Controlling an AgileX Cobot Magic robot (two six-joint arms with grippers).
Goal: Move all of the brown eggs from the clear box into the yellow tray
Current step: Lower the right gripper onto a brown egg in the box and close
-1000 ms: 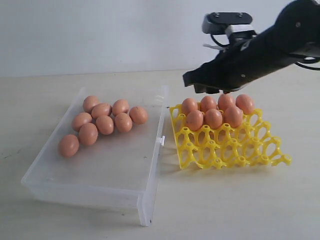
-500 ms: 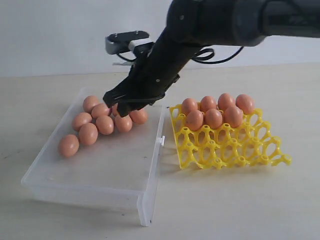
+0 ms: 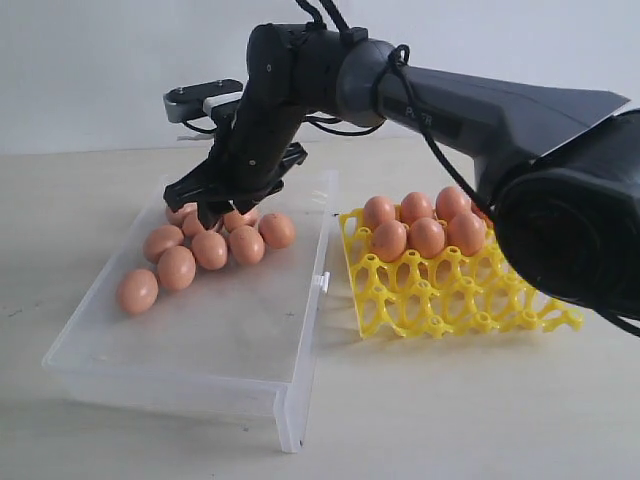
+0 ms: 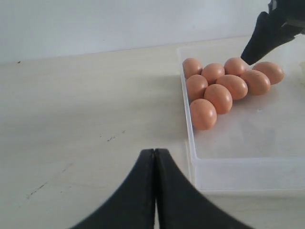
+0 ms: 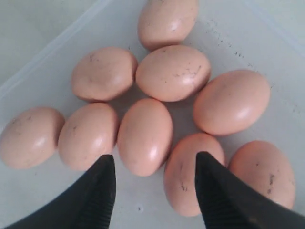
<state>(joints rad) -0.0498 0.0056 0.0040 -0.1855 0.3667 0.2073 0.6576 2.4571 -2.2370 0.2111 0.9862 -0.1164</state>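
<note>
Two containers rest on the pale desk (image 3: 480, 400) before a plain white wall. The clear box (image 3: 200, 375) holds nine brown eggs (image 5: 145, 136), clustered. The yellow tray (image 3: 450, 300), just beside it, carries more eggs. Right end effector (image 5: 155, 160): jaws apart, over the cluster. Left end effector (image 4: 155, 152): closed, empty.

From the side, my right arm (image 3: 450, 110) covers some eggs (image 3: 210, 250) at the back of the box (image 3: 200, 340). Its dark body hides the far corner of the tray (image 3: 455, 300). My left camera cuts the box off at the picture's edge, so its far end is lost.
</note>
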